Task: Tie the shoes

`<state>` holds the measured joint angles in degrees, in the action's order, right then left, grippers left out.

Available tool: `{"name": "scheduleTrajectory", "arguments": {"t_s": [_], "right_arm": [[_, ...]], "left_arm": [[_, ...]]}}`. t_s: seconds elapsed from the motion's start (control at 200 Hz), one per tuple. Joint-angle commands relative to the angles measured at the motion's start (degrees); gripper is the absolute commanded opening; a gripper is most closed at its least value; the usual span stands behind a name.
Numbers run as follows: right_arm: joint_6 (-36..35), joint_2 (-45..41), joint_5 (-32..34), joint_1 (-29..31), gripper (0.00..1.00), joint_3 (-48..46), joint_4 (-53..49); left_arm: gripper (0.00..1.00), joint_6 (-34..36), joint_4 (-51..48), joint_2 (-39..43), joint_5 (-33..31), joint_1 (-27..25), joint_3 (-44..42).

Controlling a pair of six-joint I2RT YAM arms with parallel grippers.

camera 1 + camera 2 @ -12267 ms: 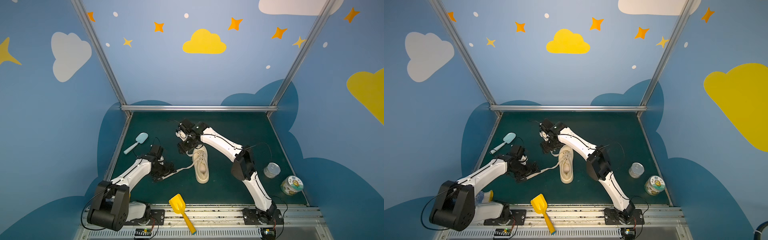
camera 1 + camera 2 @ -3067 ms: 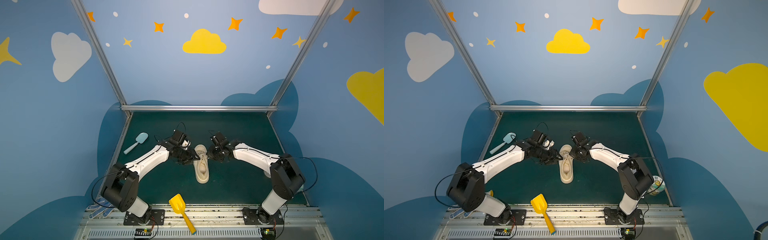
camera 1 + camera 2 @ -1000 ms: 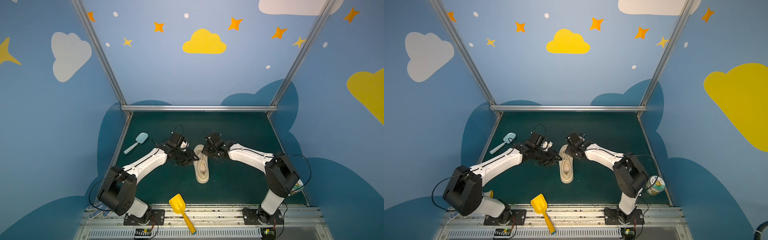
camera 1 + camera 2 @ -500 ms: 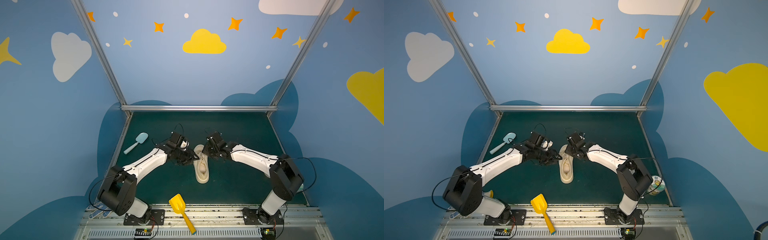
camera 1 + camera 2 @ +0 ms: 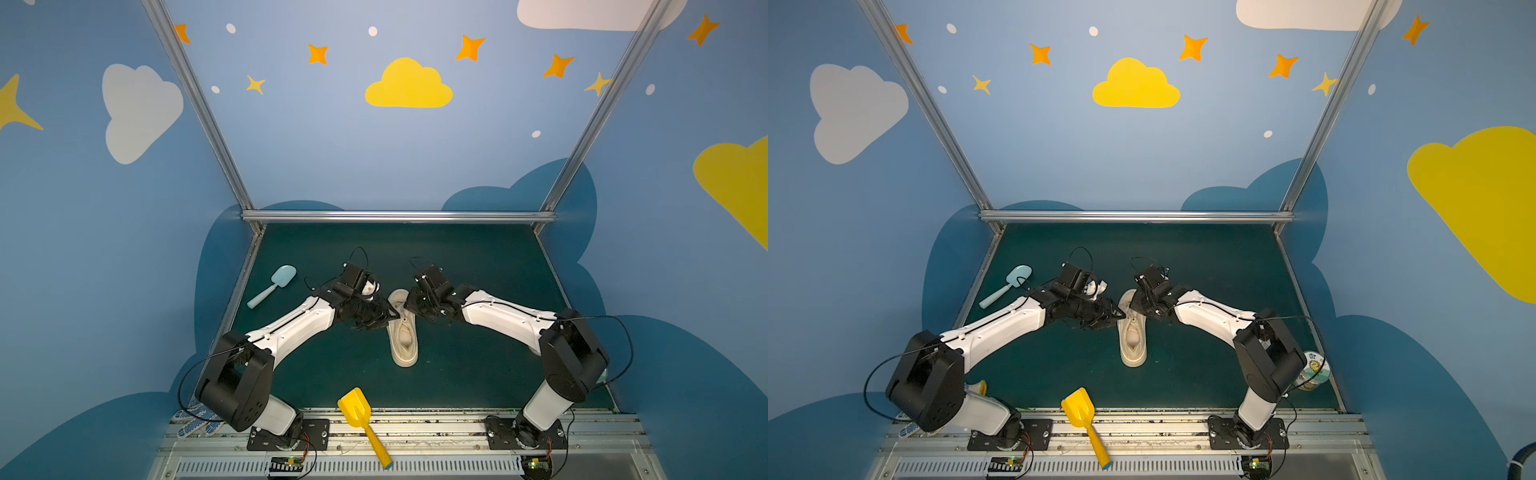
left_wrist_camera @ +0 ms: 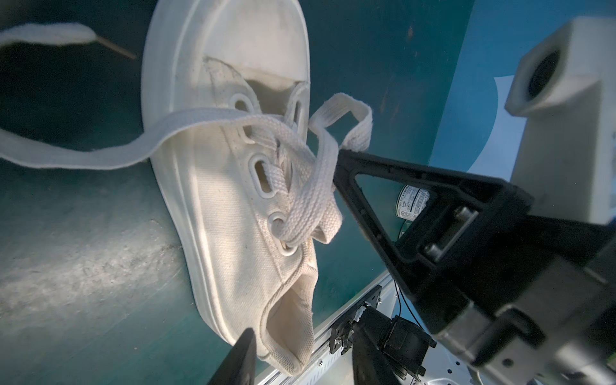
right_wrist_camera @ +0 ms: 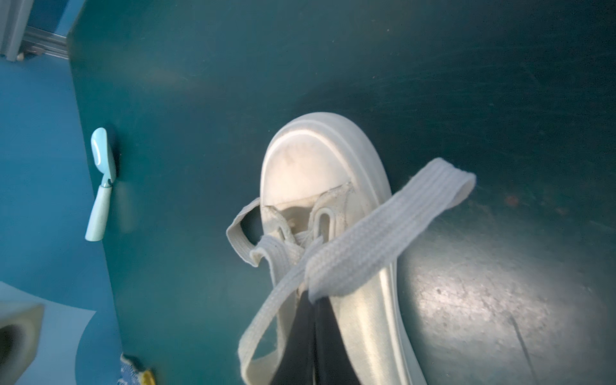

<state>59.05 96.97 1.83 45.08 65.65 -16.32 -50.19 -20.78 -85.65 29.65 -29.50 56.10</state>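
one cream canvas low-top sneaker (image 5: 404, 343) with a thick pale sole is pictured sole-down near the middle of a dark green table (image 5: 478, 266), its toe turned towards the blue back wall (image 5: 374, 166). a loop of its long flat cream lace (image 7: 366, 240) is held pinched in the right fingers (image 7: 300, 350), which are pressed tightly together over the eyelets. the left fingers (image 6: 241, 363) are set apart by the heel opening; whether the shoe is touched cannot be told. a pale blue plastic toy shovel (image 5: 272, 286) is seen near the table's left edge, and a yellow plastic toy shovel (image 5: 360, 417) at the front rail (image 5: 436, 420).
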Motion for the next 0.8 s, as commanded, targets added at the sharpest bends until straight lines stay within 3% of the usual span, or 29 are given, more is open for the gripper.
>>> {"name": "scheduleTrajectory", "arguments": {"t_s": [0.0, 0.796], "right_arm": [[-1.21, -1.49, -1.87, -0.37, 0.0, -0.79, 1.33], [0.37, -1.89, -9.85, -3.16, 0.0, -3.44, 5.1]], "left_arm": [[0.45, -0.34, 1.06, -1.39, 0.58, -0.32, -0.33], [0.3, -2.8, 6.82, -6.48, 2.28, -0.91, 0.98]]}}
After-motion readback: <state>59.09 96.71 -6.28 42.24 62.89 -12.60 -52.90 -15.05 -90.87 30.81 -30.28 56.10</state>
